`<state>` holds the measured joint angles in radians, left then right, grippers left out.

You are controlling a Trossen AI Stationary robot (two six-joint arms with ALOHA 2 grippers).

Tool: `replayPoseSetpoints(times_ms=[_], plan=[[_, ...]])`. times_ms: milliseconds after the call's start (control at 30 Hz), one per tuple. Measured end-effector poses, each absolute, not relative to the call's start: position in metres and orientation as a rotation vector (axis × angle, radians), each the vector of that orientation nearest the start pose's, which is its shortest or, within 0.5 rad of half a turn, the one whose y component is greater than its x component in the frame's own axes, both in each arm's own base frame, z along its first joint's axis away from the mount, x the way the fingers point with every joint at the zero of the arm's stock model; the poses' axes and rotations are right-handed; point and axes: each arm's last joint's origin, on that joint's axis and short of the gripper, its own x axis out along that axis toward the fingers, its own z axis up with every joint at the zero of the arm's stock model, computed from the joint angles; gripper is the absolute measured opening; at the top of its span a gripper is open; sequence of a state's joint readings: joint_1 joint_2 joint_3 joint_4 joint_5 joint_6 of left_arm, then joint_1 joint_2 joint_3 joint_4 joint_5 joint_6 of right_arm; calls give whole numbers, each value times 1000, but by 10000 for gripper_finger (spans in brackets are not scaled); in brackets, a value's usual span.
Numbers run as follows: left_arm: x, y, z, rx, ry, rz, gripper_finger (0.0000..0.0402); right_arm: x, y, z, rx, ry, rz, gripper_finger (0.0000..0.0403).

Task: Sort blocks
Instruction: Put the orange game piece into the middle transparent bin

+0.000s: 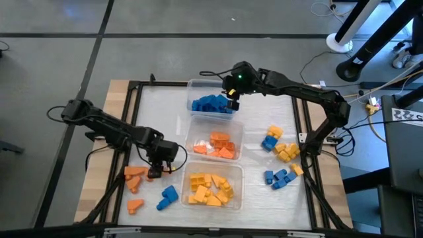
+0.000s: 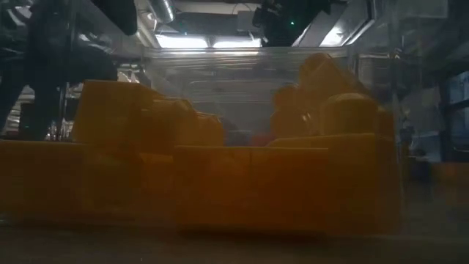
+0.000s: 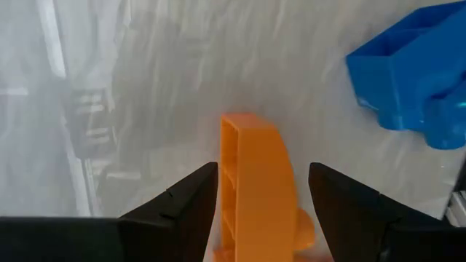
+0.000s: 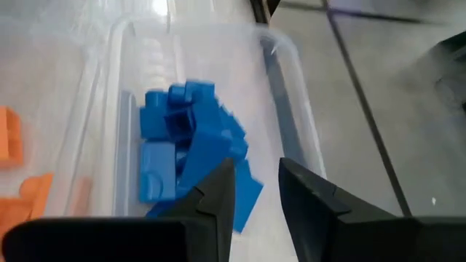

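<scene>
Our left gripper is spread wide around an orange block on the table, fingers on each side, not squeezing yet. A blue block lies near. Our right gripper hangs over the tub of blue blocks with fingers a little apart and nothing between them. We think we are at the picking-up step. Next we must squeeze the orange block, lift it, and carry it to the orange tub.

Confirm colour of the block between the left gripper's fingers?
Orange. The block stands between the open left gripper fingers, clearest in the left wrist view.
</scene>
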<state>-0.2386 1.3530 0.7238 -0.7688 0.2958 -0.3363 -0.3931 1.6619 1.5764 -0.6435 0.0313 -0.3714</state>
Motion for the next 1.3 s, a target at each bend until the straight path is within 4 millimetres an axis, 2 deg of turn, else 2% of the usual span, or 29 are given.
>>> replayPoseSetpoints(times_ms=[500,700,800,967,1300], plan=[[216,-74,139,-265,1586,-204,203,333,-139,336,-200,857,-245,108],[216,-75,137,-254,1600,-184,150,333,-139,335,-196,855,-236,108],[214,-75,139,-253,1597,-182,126,331,-136,338,-183,839,-200,108],[210,-73,149,-245,1560,-181,125,314,-129,361,-198,780,-209,108],[190,-68,187,-290,1452,-246,127,270,-111,397,-206,744,-225,108]])
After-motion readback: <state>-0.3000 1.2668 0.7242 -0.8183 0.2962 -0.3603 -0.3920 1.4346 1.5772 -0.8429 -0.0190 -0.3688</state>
